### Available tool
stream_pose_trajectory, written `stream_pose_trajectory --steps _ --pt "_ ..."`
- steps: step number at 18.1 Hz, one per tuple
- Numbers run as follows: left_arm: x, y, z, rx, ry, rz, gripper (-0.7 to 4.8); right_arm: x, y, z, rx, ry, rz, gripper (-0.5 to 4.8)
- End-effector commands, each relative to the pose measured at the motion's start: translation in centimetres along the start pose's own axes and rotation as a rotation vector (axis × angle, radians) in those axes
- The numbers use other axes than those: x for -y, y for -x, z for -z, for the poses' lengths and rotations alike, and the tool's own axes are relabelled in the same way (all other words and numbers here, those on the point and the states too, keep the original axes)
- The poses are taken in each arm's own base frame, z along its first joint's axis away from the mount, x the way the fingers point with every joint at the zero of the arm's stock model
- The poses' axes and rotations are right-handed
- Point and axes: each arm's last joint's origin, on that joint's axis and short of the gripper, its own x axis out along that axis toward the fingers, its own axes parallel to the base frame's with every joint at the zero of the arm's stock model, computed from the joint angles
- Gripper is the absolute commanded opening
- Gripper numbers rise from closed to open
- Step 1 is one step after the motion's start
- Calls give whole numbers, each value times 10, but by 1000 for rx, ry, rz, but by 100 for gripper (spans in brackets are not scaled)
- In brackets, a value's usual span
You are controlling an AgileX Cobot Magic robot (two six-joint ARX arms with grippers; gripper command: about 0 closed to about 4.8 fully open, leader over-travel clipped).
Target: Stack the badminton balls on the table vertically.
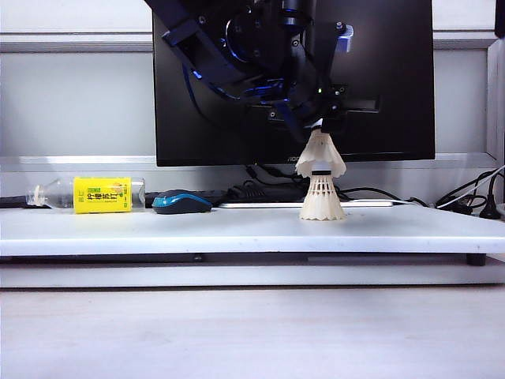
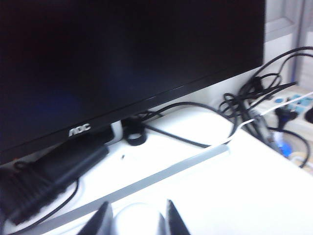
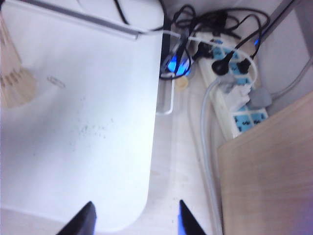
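A black monitor (image 1: 293, 79) filled the backdrop, standing behind the long white table (image 1: 237, 229), with a tangle of cables and a power strip (image 3: 234, 93) off the table's far end. On the table lay a bottle with a yellow label (image 1: 95, 194) and a blue mouse (image 1: 181, 202), both well apart from the work.

The badminton balls stood right of the table's middle: the lower shuttlecock (image 1: 322, 201) sat skirt-down on the table, and the upper shuttlecock (image 1: 321, 158) was nested over its cork tip, upright or nearly so. The left pincer (image 1: 325, 125) hung directly above the upper one, at its cork end; in the left wrist view the dark fingertips (image 2: 100, 220) stood partly apart around a pale rounded shape, most likely that cork, though whether they were pressing on it could not be told. The right pincer (image 3: 134, 218) was out over the table's corner, its jaws apart and empty, well clear of the stack, which showed only at the margin of its view.

These shuttlecocks would be very light, with thin feather skirts that crush or splay under any squeeze; the firm cork tip was the safe place to hold. A nested stack this light would probably topple at a sideways nudge, so a release would call for opening gently and lifting straight up.
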Motion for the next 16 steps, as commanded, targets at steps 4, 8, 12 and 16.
stream_pose_trajectory --steps 4,8,12,16 --pt "4 -4 8 33 1 6 120 0 1 -2 18 -6 -15 219" --pt "4 -6 11 26 -2 -1 131 0 1 -2 18 -6 -16 219" --pt "2 -8 19 -16 -19 -4 175 0 1 -2 18 -6 -16 219" --pt "-1 -10 21 -22 -19 -29 192 0 1 -2 18 -6 -15 209"
